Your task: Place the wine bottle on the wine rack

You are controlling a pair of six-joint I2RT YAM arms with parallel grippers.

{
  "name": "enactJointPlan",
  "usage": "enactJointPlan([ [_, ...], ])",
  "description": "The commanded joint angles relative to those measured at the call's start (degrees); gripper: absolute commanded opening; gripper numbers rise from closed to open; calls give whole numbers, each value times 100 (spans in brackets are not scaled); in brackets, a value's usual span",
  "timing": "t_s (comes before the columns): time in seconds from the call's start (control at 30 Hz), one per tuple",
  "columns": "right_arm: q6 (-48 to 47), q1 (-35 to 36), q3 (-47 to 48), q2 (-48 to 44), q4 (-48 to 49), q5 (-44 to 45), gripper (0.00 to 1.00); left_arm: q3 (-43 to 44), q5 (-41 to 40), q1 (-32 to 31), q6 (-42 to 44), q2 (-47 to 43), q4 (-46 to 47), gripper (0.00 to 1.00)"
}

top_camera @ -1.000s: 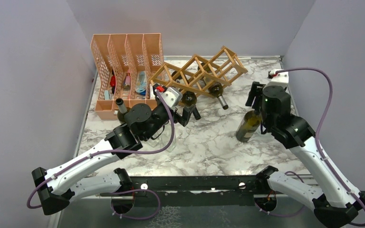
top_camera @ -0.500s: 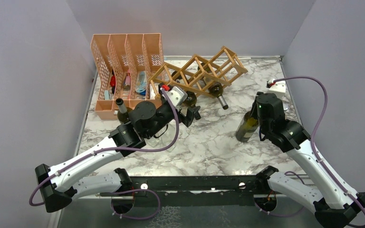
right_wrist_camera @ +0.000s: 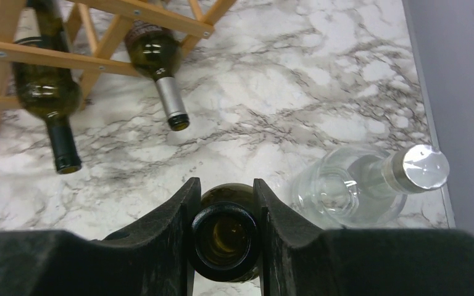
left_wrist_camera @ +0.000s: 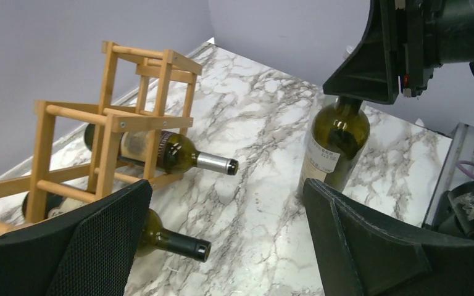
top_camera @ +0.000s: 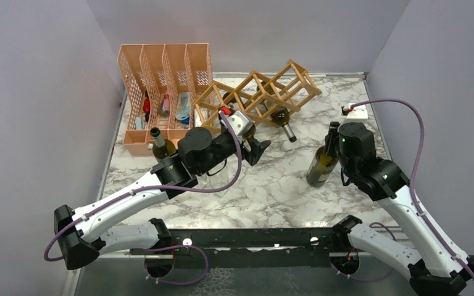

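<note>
The right gripper clamped the green wine bottle, four o'clock from the wine rack. The left gripper gaped wide.

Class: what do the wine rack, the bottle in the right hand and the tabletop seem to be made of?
Wine rack: light unpainted wood, visible grain and screws.
Wine bottle: dark green glass, glossy reflections.
Tabletop: marble-look, grey veins; possibly laminate.

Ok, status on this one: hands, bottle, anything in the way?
Right hand shut on wine bottle at the neck, upright, not yet racked. Left hand open, in front of the wine rack. Clear glass bottle close beside the held one.
</note>
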Motion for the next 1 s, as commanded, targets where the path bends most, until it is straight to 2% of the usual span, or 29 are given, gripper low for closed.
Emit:
enactJointPlan([
  [0.0,-327,10,697,-251,216,-1038,1,45,639,-11,-338,168,549,99],
  [0.27,-201,12,1355,-200,-93,-1747,1,-113,1600,-49,-987,748,1236,99],
  [0.6,215,12,2007,41,-178,-2231,1,-321,1603,-529,-977,1377,2009,99],
  [0.97,1191,12,2899,654,-520,-1402,1,-372,70,-881,-87,2342,2982,99],
])
